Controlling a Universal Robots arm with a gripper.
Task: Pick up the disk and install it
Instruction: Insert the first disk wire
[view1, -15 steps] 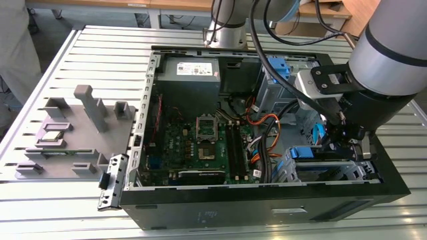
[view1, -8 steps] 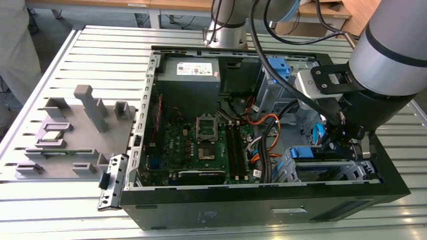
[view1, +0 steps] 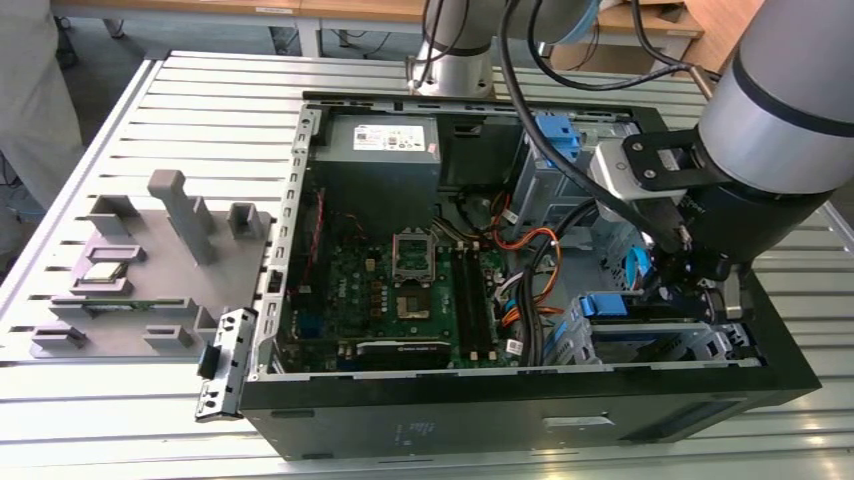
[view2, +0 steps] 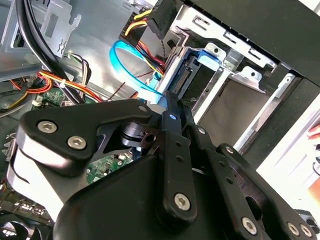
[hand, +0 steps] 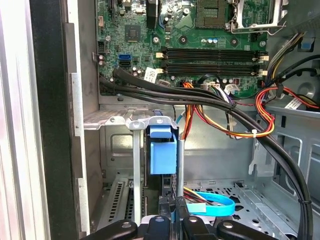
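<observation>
Most of the disk (hand: 162, 152) is hidden; its blue frame stands on edge in the metal drive cage (hand: 120, 122) at a corner of the open computer case (view1: 534, 400). The hand (hand: 172, 212) sits just above it, fingers close together on the disk's edge.

Narrow slot between drive cage (hand: 125, 122) walls; black cables (hand: 210, 97) and blue ribbon (hand: 212, 204) crowding alongside.

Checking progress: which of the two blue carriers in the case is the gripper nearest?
The blue carrier in the cage toward the exterior view's bottom right, just beside the gripper; the other carrier sits farther up, by the power supply.
</observation>
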